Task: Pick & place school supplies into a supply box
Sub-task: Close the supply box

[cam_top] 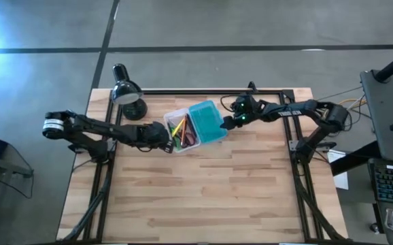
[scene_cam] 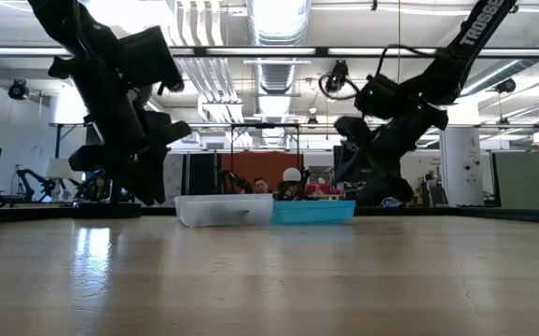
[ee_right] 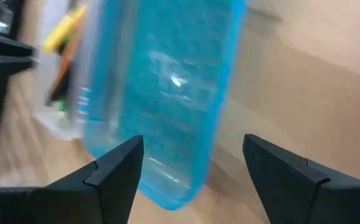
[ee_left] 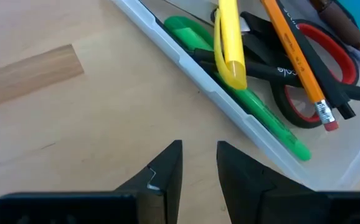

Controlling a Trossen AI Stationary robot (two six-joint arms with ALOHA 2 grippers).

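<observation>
The supply box lies open at the far middle of the table: clear tray (cam_top: 178, 128) joined to the teal lid (cam_top: 207, 122), both flat on the wood. In the tray lie a yellow pen (ee_left: 228, 43), a green pen (ee_left: 258, 109), an orange pencil (ee_left: 297, 57), a dark pen and red-handled scissors (ee_left: 339, 59). My left gripper (ee_left: 198, 163) hovers low over the bare table just outside the tray's long wall (ee_left: 186, 62), fingers a narrow gap apart and empty. My right gripper (ee_right: 192, 165) is wide open at the lid's (ee_right: 167, 93) right end. My right gripper slants down from the table's right at the lid's end (ee_right: 167, 186). One finger (ee_right: 114, 171) stands in front of the lid's corner and the other over bare wood. Whether either finger touches the lid I cannot tell.
A black desk lamp (cam_top: 128, 96) stands at the far left corner, close behind my left arm. Black frame rails (cam_top: 298, 156) run along the table's left, right and far edges. The near half of the table (cam_top: 203, 197) is bare wood.
</observation>
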